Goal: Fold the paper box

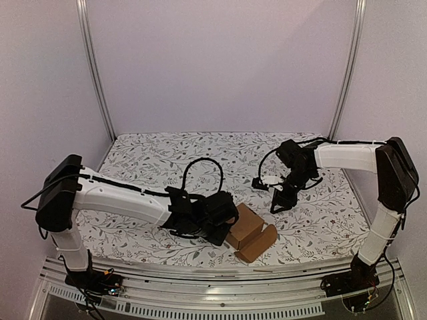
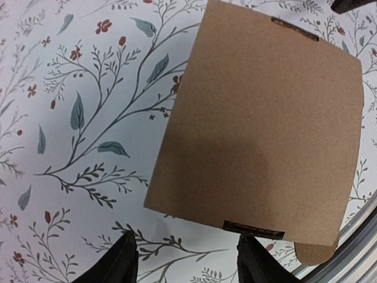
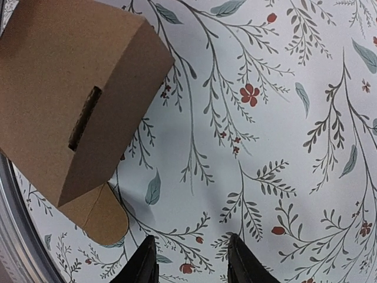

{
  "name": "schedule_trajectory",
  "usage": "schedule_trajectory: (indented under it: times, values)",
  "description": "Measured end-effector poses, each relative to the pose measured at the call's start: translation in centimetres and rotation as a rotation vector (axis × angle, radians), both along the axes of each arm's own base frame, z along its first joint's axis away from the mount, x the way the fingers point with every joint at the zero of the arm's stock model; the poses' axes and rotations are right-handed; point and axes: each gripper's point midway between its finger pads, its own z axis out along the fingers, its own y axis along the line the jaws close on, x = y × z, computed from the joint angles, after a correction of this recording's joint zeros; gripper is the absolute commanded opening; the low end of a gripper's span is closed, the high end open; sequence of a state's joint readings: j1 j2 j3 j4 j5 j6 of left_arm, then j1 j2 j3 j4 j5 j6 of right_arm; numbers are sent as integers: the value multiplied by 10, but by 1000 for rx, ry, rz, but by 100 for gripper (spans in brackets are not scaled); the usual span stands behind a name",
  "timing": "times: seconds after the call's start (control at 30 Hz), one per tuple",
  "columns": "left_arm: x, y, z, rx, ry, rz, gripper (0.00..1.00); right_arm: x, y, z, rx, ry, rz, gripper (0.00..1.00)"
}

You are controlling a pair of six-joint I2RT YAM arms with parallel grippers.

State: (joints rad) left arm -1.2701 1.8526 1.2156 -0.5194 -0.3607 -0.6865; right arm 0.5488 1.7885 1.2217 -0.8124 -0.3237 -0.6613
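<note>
Overhead alone, left hand [image 1: 225, 215] beside paper box [image 1: 247, 225]

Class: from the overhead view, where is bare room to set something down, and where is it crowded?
Free: the back strip of the table, beyond the left gripper and right gripper, and the near-right patch between the paper box and the right arm's base. Crowded: front centre, where both grippers flank the box.

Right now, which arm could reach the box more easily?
Probably the left. The left gripper sits right beside the box, open and facing it. The right gripper hangs farther away, with the box off to its side.
</note>
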Motion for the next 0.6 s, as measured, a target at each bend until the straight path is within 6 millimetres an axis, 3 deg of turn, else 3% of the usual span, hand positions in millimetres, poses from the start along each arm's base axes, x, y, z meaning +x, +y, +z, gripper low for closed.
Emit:
schedule_trajectory:
  times: [0.1, 0.2, 0.3, 0.4, 0.5, 0.6]
  values:
    - [32, 1, 4, -30, -21, 12, 59, -6, -3, -6, -8, 8, 10, 41]
    - [82, -5, 9, -79, -43, 30, 59, -14, -9, -11, -22, 25, 22, 41]
    - [135, -29, 12, -150, -55, 15, 59, -15, -11, -11, -28, 19, 29, 41]
    - [169, -48, 17, -203, -80, -7, 59, -14, -11, -10, -27, 15, 34, 41]
    - [170, -50, 22, -214, -91, -24, 61, -14, -10, -8, -22, 10, 37, 39]
    - [153, -37, 29, -200, -98, -28, 62, -16, -9, -7, -20, 5, 52, 38]
